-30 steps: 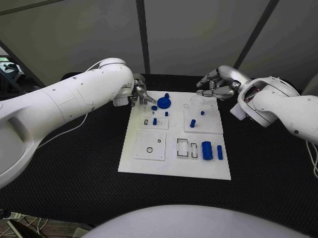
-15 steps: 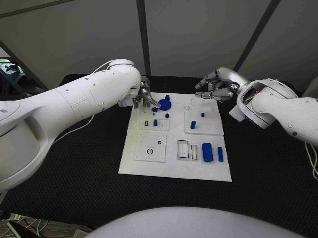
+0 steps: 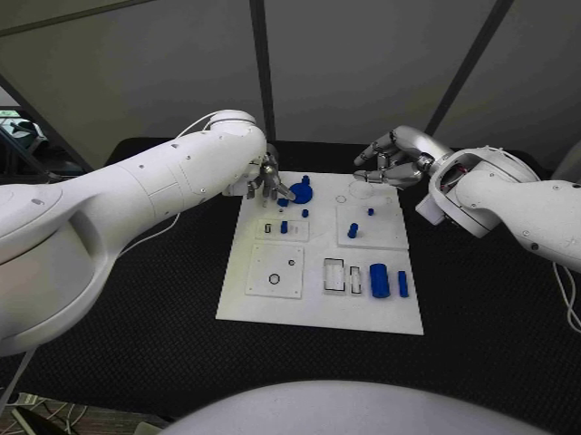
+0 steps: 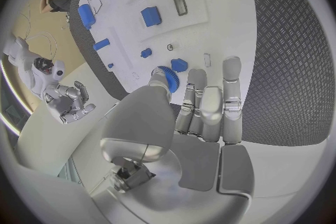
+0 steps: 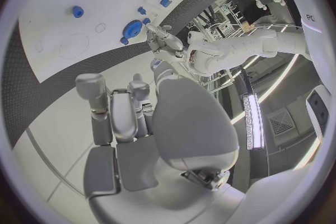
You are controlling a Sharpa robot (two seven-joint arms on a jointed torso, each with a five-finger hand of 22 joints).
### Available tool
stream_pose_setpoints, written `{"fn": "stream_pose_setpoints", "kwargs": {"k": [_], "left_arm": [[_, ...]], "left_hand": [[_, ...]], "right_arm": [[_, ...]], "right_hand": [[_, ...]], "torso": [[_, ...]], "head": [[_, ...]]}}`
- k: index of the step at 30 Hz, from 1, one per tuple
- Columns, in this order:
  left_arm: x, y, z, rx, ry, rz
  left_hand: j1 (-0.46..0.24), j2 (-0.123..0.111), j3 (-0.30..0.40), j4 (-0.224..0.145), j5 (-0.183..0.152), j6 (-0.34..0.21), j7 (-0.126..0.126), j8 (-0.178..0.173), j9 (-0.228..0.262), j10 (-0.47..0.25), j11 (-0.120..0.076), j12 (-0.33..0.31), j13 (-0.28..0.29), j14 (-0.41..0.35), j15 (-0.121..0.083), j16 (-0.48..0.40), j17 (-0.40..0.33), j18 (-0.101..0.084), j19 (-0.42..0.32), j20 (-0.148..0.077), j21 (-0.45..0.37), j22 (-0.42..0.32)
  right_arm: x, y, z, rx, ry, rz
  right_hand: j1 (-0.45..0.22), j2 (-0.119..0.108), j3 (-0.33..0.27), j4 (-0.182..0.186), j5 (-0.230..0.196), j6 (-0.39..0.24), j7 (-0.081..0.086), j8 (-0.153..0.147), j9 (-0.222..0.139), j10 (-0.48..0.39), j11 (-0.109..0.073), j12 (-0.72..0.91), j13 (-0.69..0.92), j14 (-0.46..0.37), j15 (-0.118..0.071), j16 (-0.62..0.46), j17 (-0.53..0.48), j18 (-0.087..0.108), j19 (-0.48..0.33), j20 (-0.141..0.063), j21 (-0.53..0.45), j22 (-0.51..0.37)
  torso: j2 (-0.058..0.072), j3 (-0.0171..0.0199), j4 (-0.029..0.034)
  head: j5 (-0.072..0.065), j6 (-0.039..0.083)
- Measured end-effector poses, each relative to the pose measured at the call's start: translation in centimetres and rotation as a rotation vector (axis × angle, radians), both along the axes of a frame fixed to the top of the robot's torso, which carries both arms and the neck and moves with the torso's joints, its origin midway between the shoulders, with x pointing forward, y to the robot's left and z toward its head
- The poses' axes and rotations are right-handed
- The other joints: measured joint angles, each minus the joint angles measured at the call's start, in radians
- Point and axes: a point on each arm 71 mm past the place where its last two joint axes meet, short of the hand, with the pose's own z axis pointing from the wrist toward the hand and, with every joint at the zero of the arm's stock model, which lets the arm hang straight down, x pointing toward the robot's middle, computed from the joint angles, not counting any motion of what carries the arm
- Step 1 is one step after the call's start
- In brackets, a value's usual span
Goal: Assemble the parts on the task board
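My left hand (image 3: 266,177) hangs over the far left corner of the task board (image 3: 319,304), at about eleven o'clock from the board's middle. Its fingers (image 4: 210,109) are stretched out side by side with nothing between them, so it is released; the fingertips sit just beside the blue gear (image 3: 299,188) but I cannot tell whether they touch it. My right hand (image 3: 397,159) floats above the far right corner, at about one o'clock, fingers loosely curled in and empty as far as the right wrist view shows.

The parts are spread over the board. The gear is at twelve o'clock near the far edge, with a small blue piece (image 3: 283,202) just on its near side. A short blue peg (image 3: 352,227) stands at the centre-right. Toward four o'clock a thick blue cylinder (image 3: 379,279) and a slimmer blue bar (image 3: 401,282) lie side by side, next to two open rectangular slots (image 3: 334,272).

My guess is that the gear is my next pick. The risk is that my fingertips come down on its toothed rim off-centre and push it sideways off its seat or over the far edge onto the black worktop (image 3: 147,299). The small piece beside it could also get knocked by a stray finger. My forearm hides much of that corner from the head camera, so a bad contact might go unnoticed.
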Motion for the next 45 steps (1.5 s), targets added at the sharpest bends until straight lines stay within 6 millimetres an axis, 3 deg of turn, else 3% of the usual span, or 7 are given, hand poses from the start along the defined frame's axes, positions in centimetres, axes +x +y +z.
{"fn": "stream_pose_setpoints", "kwargs": {"k": [12, 24, 30, 45], "left_arm": [[0.1, -0.3, -0.1, 0.023, 0.002, -0.006], [0.2, -0.6, -0.2, 0.033, 0.0, -0.009], [0.1, -0.9, -0.3, 0.034, 0.0, -0.014], [0.0, -1.5, -0.7, 0.052, -0.016, -0.03]], "left_hand": [[0.025, 0.021, -0.007, -0.006, 0.0, 0.0, 0.0, 0.013, 0.012, 0.0, 0.0, 0.03, 0.024, 0.025, -0.004, 0.029, 0.049, 0.0, 0.019, -0.003, 0.06, 0.023], [0.057, 0.025, -0.009, -0.014, 0.0, 0.008, -0.008, 0.023, 0.024, 0.001, -0.001, 0.045, 0.038, 0.047, -0.008, 0.05, 0.092, 0.0, 0.043, -0.007, 0.123, 0.023], [0.102, 0.028, -0.001, -0.037, 0.0, 0.013, -0.013, 0.031, 0.033, 0.008, -0.008, 0.049, 0.046, 0.068, -0.011, 0.063, 0.124, 0.0, 0.058, -0.01, 0.161, 0.023], [0.117, 0.035, 0.004, -0.048, 0.0, 0.025, -0.019, 0.05, 0.045, 0.016, -0.016, 0.055, 0.051, 0.095, -0.016, 0.085, 0.183, 0.0, 0.081, -0.013, 0.229, 0.023]], "right_arm": [[0.0, 0.2, 0.0, 0.001, 0.001, 0.004], [0.0, 0.3, 0.0, 0.001, 0.002, 0.006], [0.0, 0.3, 0.0, 0.002, 0.002, 0.007], [0.0, 0.4, 0.0, 0.002, 0.002, 0.009]], "right_hand": [[0.0, 0.0, 0.0, 0.0, 0.0, 0.0, 0.0, 0.0, 0.0, 0.0, 0.0, 0.0, 0.0, 0.0, 0.0, 0.0, 0.0, 0.0, 0.0, 0.0, 0.0, 0.0], [0.0, 0.0, 0.0, 0.0, 0.005, 0.0, 0.0, 0.0, 0.0, 0.0, 0.0, 0.0, 0.002, 0.0, 0.0, 0.0, 0.001, 0.0, 0.0, 0.0, 0.0, 0.001], [0.0, 0.0, 0.0, 0.0, 0.005, 0.0, 0.0, 0.0, 0.0, 0.0, 0.0, 0.0, 0.002, 0.0, 0.0, 0.0, 0.001, 0.0, 0.0, 0.0, 0.0, 0.001], [0.0, 0.0, 0.0, 0.0, 0.005, 0.0, 0.0, 0.0, 0.0, 0.0, 0.0, 0.0, 0.002, 0.0, 0.0, 0.0, 0.001, 0.0, 0.0, 0.0, 0.0, 0.001]], "torso": [[-0.001, -0.0007, 0.0012], [-0.001, -0.0006, 0.0015], [-0.001, -0.0006, 0.0019], [-0.001, -0.001, 0.002]], "head": [[-0.002, -0.003], [-0.006, -0.004], [-0.007, -0.005], [-0.011, -0.011]]}}
